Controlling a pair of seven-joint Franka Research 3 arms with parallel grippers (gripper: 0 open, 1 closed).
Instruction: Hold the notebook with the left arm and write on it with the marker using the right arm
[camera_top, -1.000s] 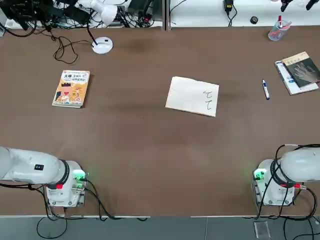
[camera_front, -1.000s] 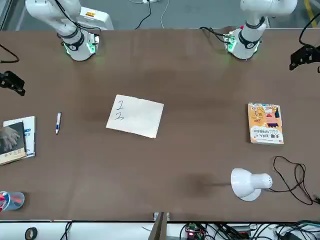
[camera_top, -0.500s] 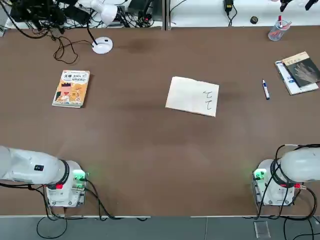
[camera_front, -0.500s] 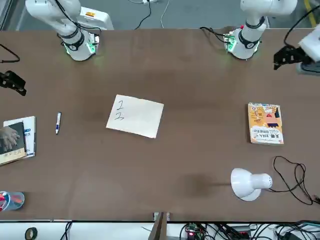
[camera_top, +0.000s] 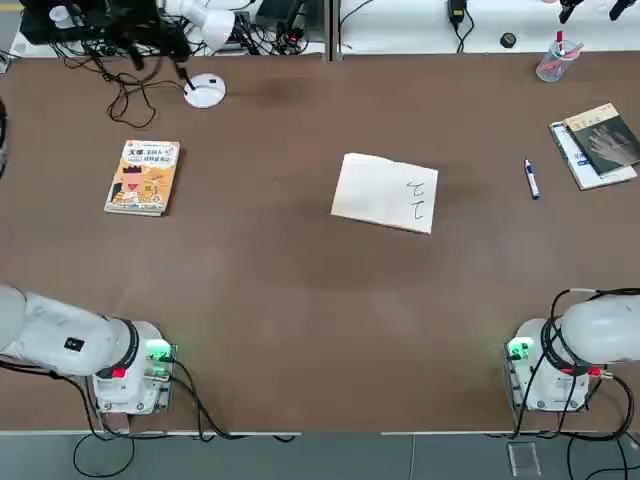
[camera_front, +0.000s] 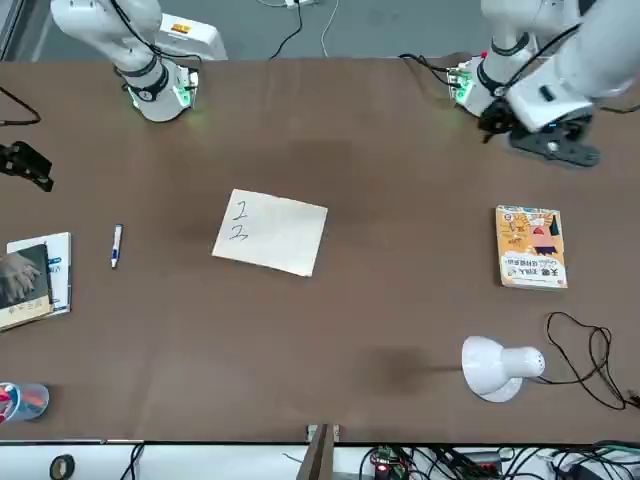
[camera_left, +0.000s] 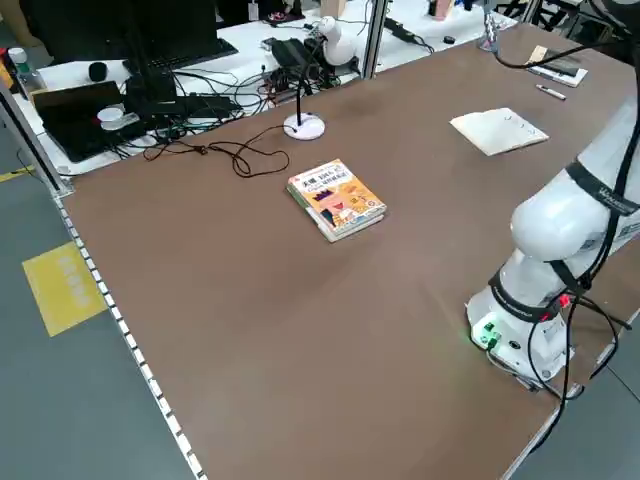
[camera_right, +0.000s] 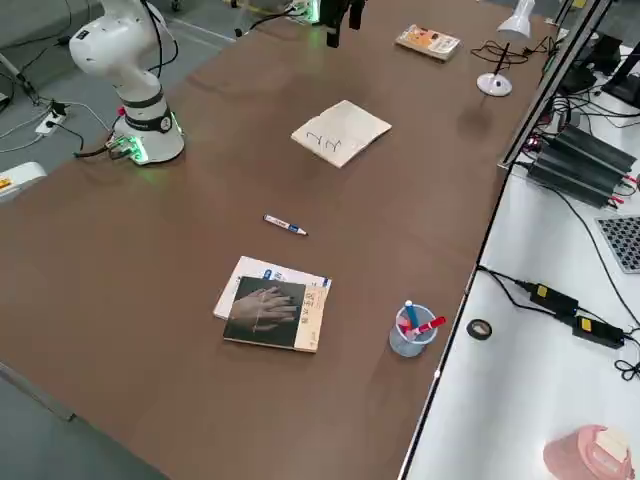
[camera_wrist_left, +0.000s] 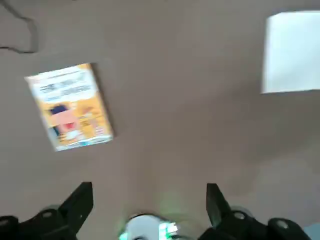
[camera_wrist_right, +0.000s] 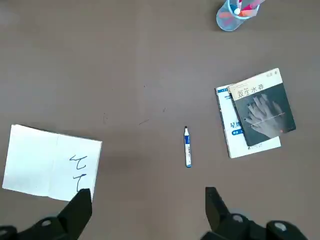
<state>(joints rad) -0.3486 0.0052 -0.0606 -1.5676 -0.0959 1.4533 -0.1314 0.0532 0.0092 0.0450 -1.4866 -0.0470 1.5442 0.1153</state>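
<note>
Nothing is done yet: the cream-white rectangular notebook and slim white dark-capped marker lie untouched on the surface; both jaws gape, empty.

- The left gripper hangs high above the table near its own base (green light lit), fingers spread apart and pointing down.
- The right gripper hangs high near its base, fingers wide apart.

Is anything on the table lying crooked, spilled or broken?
Nothing is spilled or broken. The notebook lies slightly askew to the table edge, and the marker lies loose on the table between it and the dark-covered book.
</note>
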